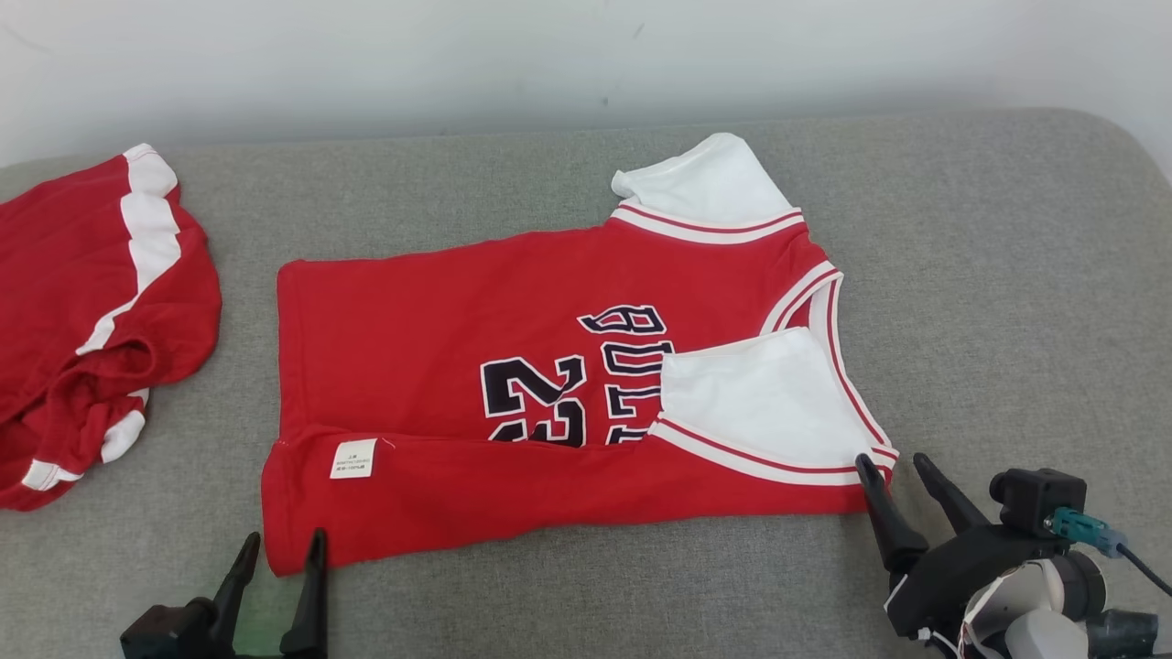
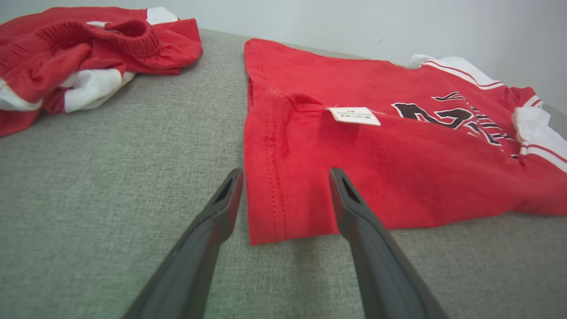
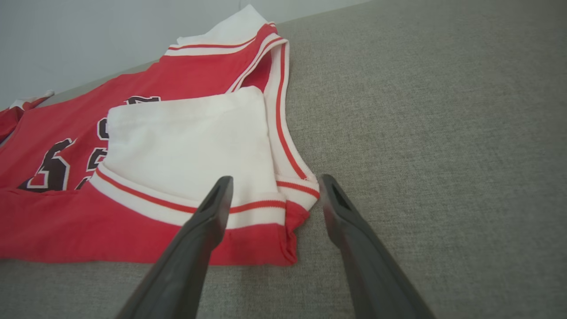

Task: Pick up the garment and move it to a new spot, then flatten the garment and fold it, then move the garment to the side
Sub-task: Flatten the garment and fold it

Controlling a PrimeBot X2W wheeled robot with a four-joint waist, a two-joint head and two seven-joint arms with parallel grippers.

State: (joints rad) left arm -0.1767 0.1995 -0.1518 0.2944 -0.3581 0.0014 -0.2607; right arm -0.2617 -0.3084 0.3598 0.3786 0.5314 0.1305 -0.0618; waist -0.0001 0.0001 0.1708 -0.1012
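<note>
We see the red jersey (image 1: pixel 412 339) lying partly folded on the grey cushion (image 1: pixel 1007 275), our left gripper (image 1: pixel 285 538) and right gripper (image 1: pixel 890 459) at its near corners, jaws apart.

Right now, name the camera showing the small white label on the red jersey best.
Left wrist view: the small white label lies close, print lines visible. Head view shows it smaller; right wrist view faces the white sleeve.

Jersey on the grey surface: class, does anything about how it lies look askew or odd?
Yes. The jersey is folded unevenly: its near edge is turned over, showing the care label, while the far white sleeve sticks out unfolded.
</note>
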